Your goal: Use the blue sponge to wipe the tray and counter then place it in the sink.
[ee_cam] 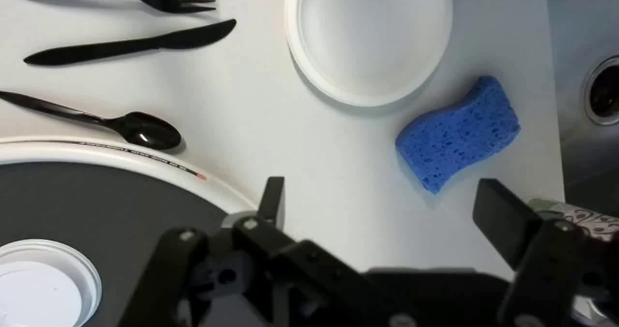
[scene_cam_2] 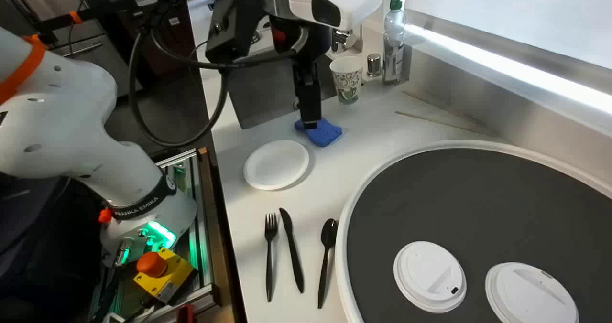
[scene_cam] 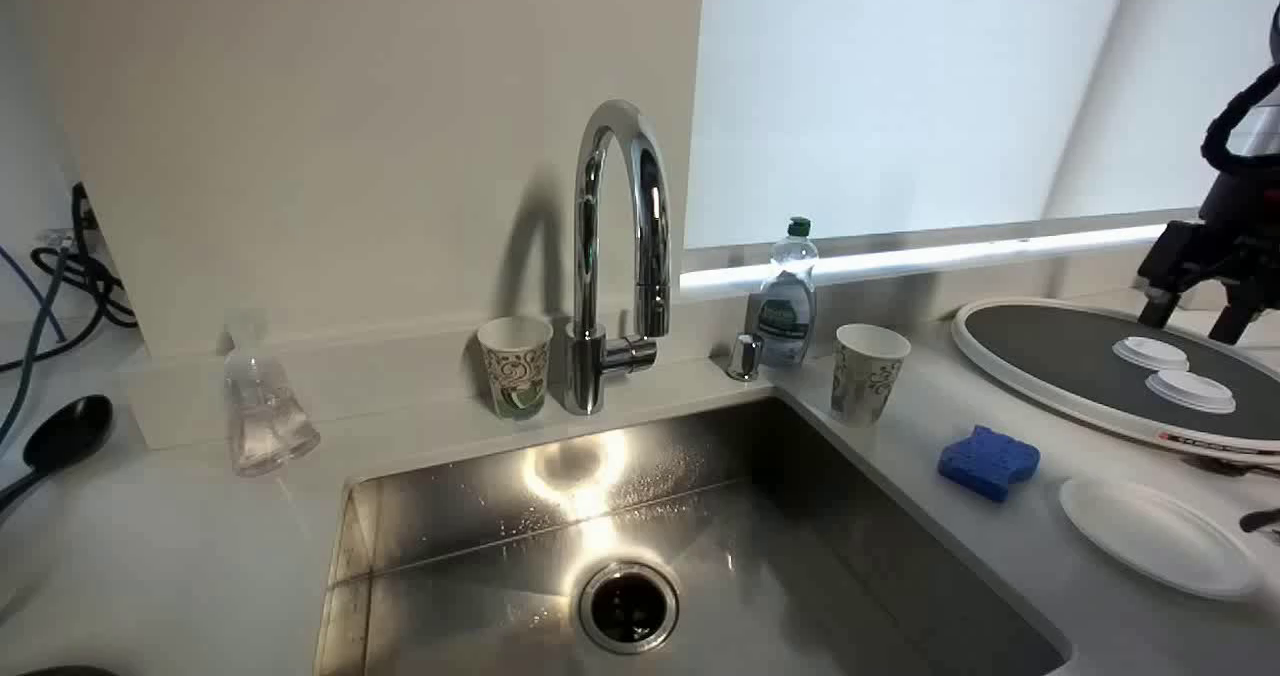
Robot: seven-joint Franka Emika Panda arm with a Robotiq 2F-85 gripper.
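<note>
My gripper hangs aloft, spread wide and holding nothing; the blue sponge lies outside my grasp on the counter, beside the plate, nearer my finger on the sink side, its long axis slanting across my closing line.

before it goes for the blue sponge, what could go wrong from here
The white plate lies close beside the blue sponge, so the open pincer might nudge it when closing in. The paper cup nearest the sponge stands beside the sink; a bump could tip it in. Two white lids lie on the tray, so wiping there may push them around.
</note>
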